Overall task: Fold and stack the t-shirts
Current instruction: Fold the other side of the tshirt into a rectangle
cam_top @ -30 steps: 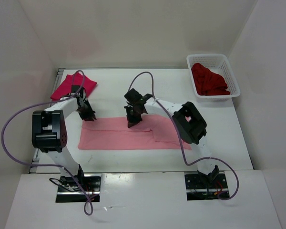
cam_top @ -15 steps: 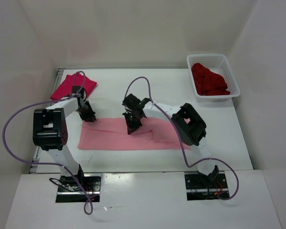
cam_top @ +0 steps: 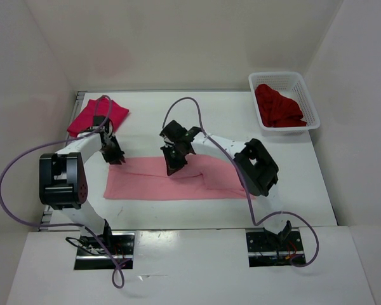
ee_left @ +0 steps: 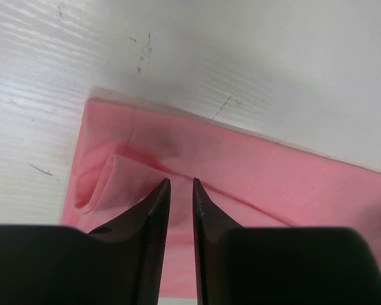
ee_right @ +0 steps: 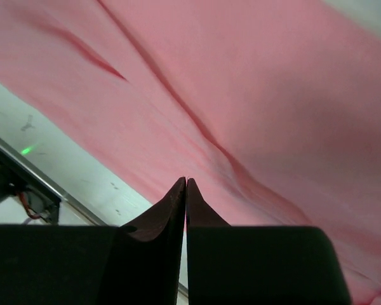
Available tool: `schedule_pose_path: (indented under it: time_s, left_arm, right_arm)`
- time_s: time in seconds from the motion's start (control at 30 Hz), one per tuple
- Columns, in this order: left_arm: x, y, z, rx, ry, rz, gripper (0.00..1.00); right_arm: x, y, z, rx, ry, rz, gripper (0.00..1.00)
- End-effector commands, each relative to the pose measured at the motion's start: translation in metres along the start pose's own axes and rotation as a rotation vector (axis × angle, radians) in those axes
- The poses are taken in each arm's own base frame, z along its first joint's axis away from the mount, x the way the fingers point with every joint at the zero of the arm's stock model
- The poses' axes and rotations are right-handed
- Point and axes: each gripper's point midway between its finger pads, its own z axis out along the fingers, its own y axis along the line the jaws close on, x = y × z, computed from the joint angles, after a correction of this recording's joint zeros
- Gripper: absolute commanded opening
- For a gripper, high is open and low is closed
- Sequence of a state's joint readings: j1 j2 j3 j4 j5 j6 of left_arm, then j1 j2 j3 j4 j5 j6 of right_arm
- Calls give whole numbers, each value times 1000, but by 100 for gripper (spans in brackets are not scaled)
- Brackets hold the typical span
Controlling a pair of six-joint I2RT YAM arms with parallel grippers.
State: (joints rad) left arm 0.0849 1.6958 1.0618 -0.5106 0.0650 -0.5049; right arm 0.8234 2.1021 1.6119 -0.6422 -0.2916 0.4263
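Two robot arms rise from their mounts at the near edge of a white table (cam_top: 178, 216), purple cables looping from each. Across the middle of the table, just beyond the arms' elbows, the light pink t-shirt (cam_top: 152, 185) lies flattened into a long strip running left to right, with a second layer of cloth overlapping its right part. The left gripper (cam_top: 116, 157) points down at the strip's far left corner. In the left wrist view its dark fingers (ee_left: 153, 210) stand a narrow gap apart with pink cloth showing through the slit, and a small curl of fabric sits at the corner just to their left; no cloth can be seen pinched between them. The right gripper (cam_top: 173, 168) is over the strip's lengthwise crease, near its middle. In the right wrist view its fingers (ee_right: 171, 203) are closed to a hairline, and a crease in the pink cloth runs diagonally past the tips; whether they pinch fabric cannot be told. Farther back, the bright crimson-magenta t-shirt (cam_top: 92, 114) rests folded in the far left corner of the table. In the far right corner stands a white mesh basket (cam_top: 308, 101), with the dark maroon red t-shirt (cam_top: 276, 107) crumpled inside it.
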Motion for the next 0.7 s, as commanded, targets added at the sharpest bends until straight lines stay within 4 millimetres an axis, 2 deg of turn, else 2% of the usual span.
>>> schedule_pose_path:
  time_s: [0.0, 0.03, 0.07, 0.17, 0.23, 0.3, 0.33, 0.37, 0.4, 0.5, 0.67]
  left_arm:
    - [1, 8, -16, -22, -19, 25, 28]
    - [-7, 10, -20, -45, -52, 26, 28]
    - [-6, 15, -21, -69, -51, 25, 29]
    - [-15, 23, -23, -101, -67, 16, 32]
    - [-22, 23, -22, -111, -87, 4, 34]
    - [-32, 20, -23, -110, -111, -8, 34]
    - [-31, 21, -17, -117, -96, -9, 34]
    - [-31, 21, -16, -120, -87, -9, 34]
    - [-31, 24, -15, -136, -74, 6, 34]
    - [-26, 36, -14, -191, -66, 31, 37]
    - [-23, 40, -13, -203, -60, 40, 39]
  right_arm:
    - [-37, 33, -8, -82, -104, -35, 6]
    - [-47, 38, -8, -94, -128, -43, 8]
    - [-53, 38, -4, -88, -136, -44, 11]
    - [-70, 25, 12, -30, -159, -20, 12]
    - [-77, 7, 17, 11, -183, 10, 12]
    - [-89, -19, 16, 29, -216, 80, 12]
    - [-93, -28, 19, 26, -217, 106, 12]
    - [-99, -46, 18, 41, -222, 137, 12]
    - [-93, -61, 26, 64, -191, 162, 12]
    - [-98, -88, 27, 96, -192, 209, 12]
    - [-103, -126, 28, 142, -199, 278, 12]
